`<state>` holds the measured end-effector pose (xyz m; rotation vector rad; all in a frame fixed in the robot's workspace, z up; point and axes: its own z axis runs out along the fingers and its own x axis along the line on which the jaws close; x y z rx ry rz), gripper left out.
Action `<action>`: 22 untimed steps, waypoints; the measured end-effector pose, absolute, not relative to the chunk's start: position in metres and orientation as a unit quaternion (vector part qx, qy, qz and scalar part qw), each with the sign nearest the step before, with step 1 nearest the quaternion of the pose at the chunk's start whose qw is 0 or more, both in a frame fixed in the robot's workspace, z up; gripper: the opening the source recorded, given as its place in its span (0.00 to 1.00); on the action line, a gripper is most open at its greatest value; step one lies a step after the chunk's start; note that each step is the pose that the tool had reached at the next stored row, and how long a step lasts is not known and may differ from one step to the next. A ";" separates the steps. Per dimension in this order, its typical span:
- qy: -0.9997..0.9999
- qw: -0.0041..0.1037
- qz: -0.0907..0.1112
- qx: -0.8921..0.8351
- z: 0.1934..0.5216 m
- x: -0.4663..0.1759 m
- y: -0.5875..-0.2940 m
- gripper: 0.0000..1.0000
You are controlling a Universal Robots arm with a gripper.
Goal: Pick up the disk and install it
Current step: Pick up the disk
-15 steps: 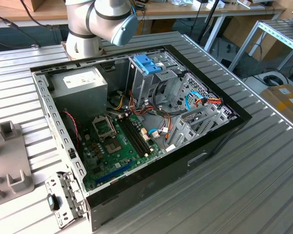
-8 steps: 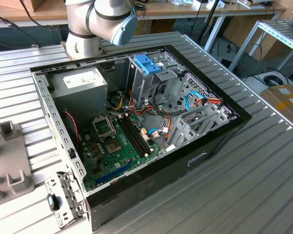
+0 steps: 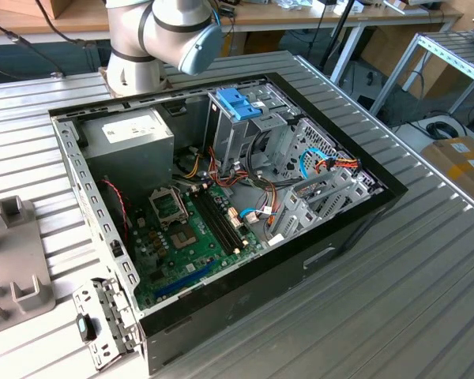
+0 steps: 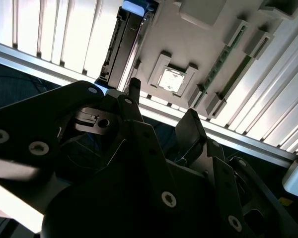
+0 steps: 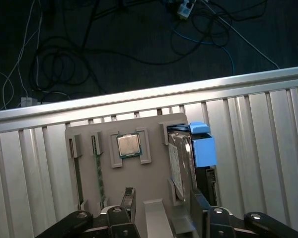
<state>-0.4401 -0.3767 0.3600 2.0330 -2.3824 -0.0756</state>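
Observation:
The disk (image 5: 181,159) is a dark-grey drive standing on edge in a slot of a grey holder tray (image 5: 154,121), with its light-blue carrier rail (image 5: 202,148) along one side. In the second wrist view the disk (image 4: 120,45) stands at the edge of the same tray (image 4: 198,39). My gripper (image 5: 164,202) hovers above the tray, open, with nothing between its two black fingers (image 5: 128,197). One fingertip is close to the disk's slot and is apart from the drive. In the second wrist view the gripper (image 4: 163,105) hangs over the table's edge rail.
The tray also holds a processor chip (image 5: 128,145) and memory sticks (image 5: 100,173). An open computer case (image 3: 221,197) lies on the slatted metal table (image 3: 395,300), with a blue latch on a metal cage (image 3: 238,103) inside. The arm's base (image 3: 134,55) stands behind the case. Cables lie on the floor (image 5: 89,49).

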 end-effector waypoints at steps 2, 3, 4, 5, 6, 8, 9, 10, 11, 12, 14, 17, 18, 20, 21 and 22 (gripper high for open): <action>-0.760 0.004 -0.024 0.649 0.360 -0.440 -0.376 0.56; -0.760 0.004 -0.024 0.649 0.360 -0.440 -0.375 0.56; -0.760 0.004 -0.024 0.649 0.360 -0.440 -0.374 0.56; -0.760 0.004 -0.024 0.649 0.360 -0.440 -0.374 0.56; -0.760 0.004 -0.024 0.649 0.360 -0.440 -0.374 0.56; -0.760 0.004 -0.024 0.649 0.359 -0.440 -0.373 0.56; -0.760 0.004 -0.024 0.649 0.359 -0.440 -0.373 0.56; -0.760 0.004 -0.024 0.649 0.359 -0.440 -0.373 0.56; -0.760 0.004 -0.024 0.649 0.359 -0.440 -0.373 0.56; -0.760 0.004 -0.024 0.649 0.359 -0.440 -0.372 0.56; -0.760 0.004 -0.024 0.649 0.359 -0.440 -0.372 0.56; -0.760 0.004 -0.024 0.649 0.358 -0.440 -0.371 0.56; -0.760 0.004 -0.024 0.649 0.358 -0.440 -0.371 0.56; -0.760 0.004 -0.024 0.649 0.358 -0.440 -0.371 0.56; -0.760 0.004 -0.024 0.649 0.358 -0.440 -0.370 0.56; -0.760 0.004 -0.024 0.649 0.357 -0.440 -0.370 0.56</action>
